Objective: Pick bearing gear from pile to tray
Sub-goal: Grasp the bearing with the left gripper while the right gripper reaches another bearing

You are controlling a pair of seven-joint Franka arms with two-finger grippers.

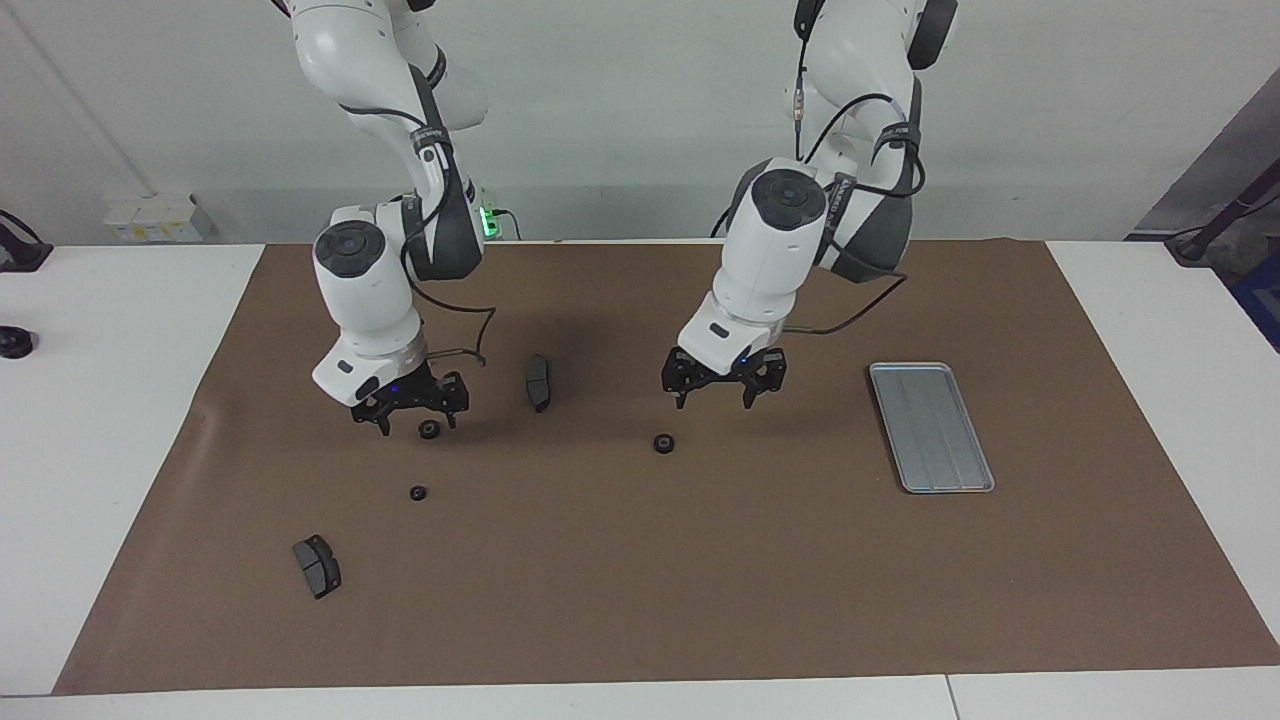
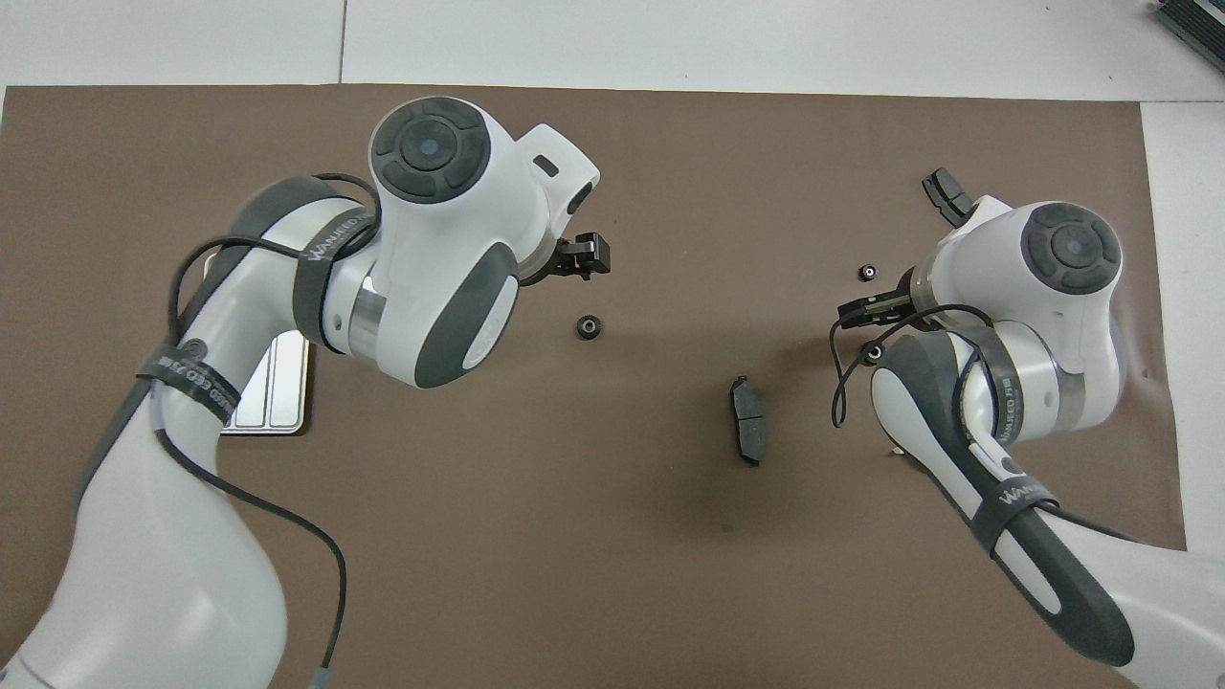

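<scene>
hands both spread: left hand (image 1: 723, 385) above mat near a gear (image 1: 663, 443), right hand (image 1: 410, 407) over another gear (image 1: 429, 430)

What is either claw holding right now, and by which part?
Nothing is held. The left claw hangs open over the mat near one gear; the right claw hangs open over another gear. Both gears lie on the mat.
</scene>
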